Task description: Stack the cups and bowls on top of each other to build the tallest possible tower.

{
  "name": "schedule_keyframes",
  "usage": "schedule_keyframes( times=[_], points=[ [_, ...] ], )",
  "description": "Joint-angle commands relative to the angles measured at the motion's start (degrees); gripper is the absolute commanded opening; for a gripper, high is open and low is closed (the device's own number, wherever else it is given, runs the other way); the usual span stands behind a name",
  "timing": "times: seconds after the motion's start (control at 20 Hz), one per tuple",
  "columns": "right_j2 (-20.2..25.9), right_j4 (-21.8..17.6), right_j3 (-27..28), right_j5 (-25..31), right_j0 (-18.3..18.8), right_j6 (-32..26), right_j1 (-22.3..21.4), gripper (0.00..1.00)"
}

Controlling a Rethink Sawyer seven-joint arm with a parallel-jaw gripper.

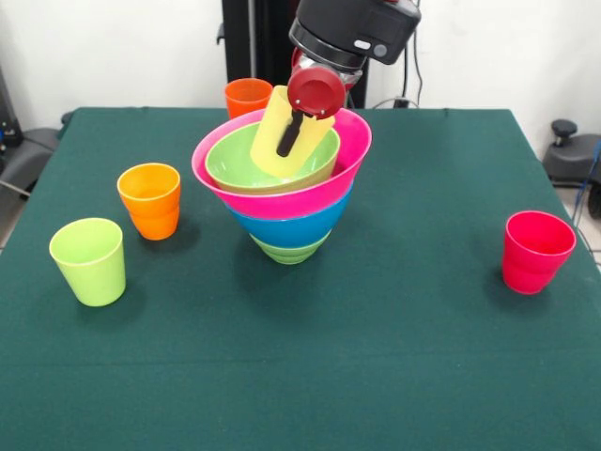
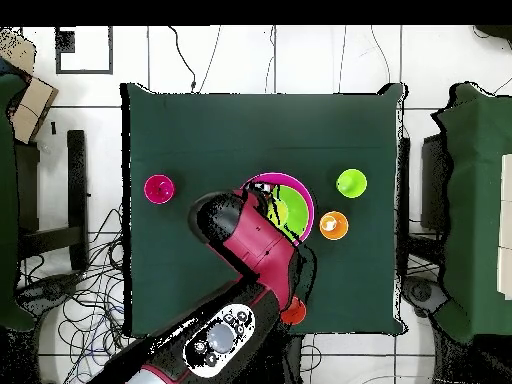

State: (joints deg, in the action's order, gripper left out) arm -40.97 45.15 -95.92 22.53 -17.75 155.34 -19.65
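Jaws of the gripper clamp the tilted pale yellow cup, small green bowl directly beneath.

Bowls and cups: smooth moulded plastic, light sheen, highlights on the rims. Table cover: dark green matt cloth, fine-textured, faintly creased. Arm housing: black hard shell, satin finish; red disc below it glossy. Floor: pale smooth tiles.

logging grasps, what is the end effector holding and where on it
The end effector holds the pale yellow cup by its side wall, tilted over the small green bowl.
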Motion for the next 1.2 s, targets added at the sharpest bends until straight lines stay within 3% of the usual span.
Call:
schedule_keyframes(
  times=[0.05, 1.2],
  points=[
    [10.08, -0.52, -3.06, -0.88, 1.72, 7.09, -0.96, 0.00],
    [13.82, -2.00, -7.48, -4.54, 3.94, 4.48, -3.93, 0.00]
  ],
)
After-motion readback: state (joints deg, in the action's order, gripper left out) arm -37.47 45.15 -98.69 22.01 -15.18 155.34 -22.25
